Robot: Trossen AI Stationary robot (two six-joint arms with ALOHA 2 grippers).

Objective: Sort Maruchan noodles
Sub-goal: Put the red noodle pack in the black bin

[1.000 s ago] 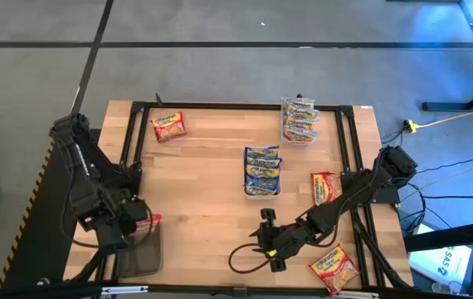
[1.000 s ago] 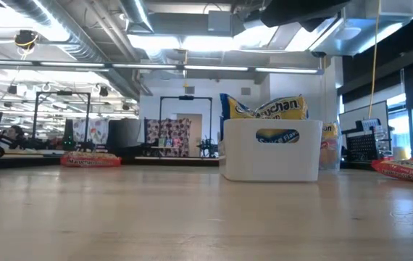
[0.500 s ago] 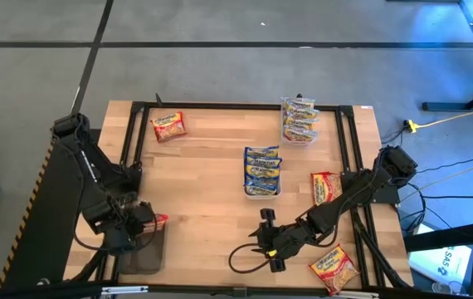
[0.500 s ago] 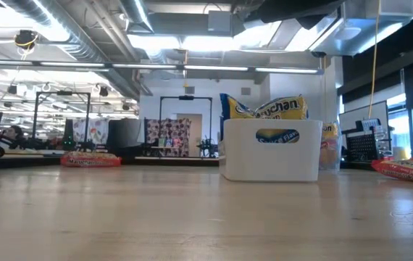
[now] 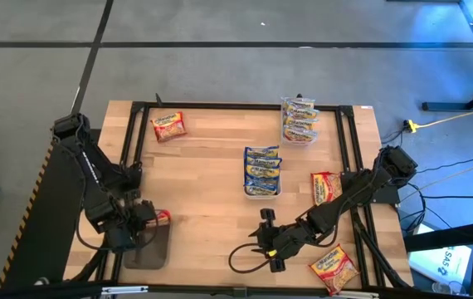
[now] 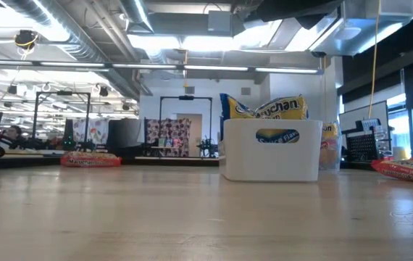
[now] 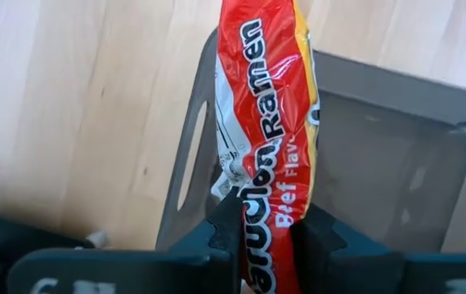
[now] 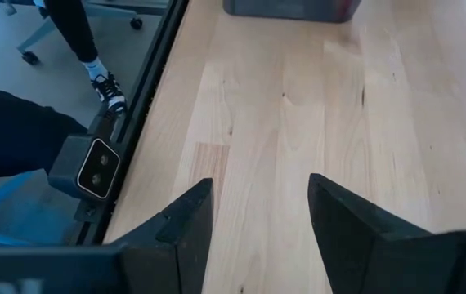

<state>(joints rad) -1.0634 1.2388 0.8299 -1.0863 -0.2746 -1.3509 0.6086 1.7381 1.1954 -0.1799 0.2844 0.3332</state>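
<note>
A red-bordered noodle packet [image 7: 270, 139] is gripped on edge between the closed fingers [image 7: 226, 224] of the left gripper [image 5: 141, 218] and is held over the dark tub [image 7: 396, 155] at the table's front left corner. On its side "Ramen" and part of "Beef Flavor" can be read in the left wrist view. The tub's far wall, with a slot handle, lies just under the packet, and bare wood is seen beside it.

Blue-bordered packets [image 5: 262, 167] are stood in the white tray [image 6: 272, 154] at mid-table; "Maruchan" is partly legible above its rim in the low view. More yellow packets [image 5: 299, 119] are stacked in the clear tub [image 5: 300, 137] at the far edge. Loose red-bordered packets are left at the far left [image 5: 168, 126], at the right beside the frame rail [image 5: 326, 186], and at the front right corner [image 5: 333, 267].

The right gripper [image 5: 266, 235] is held in the air near the table's front edge, right of centre, with its fingers [image 8: 184, 220] spread apart and nothing between them. A broad stretch of bare table [image 5: 203, 191] is left between the two arms. In the right wrist view a person's leg and shoe [image 8: 106, 90] are seen beyond the table's edge.
</note>
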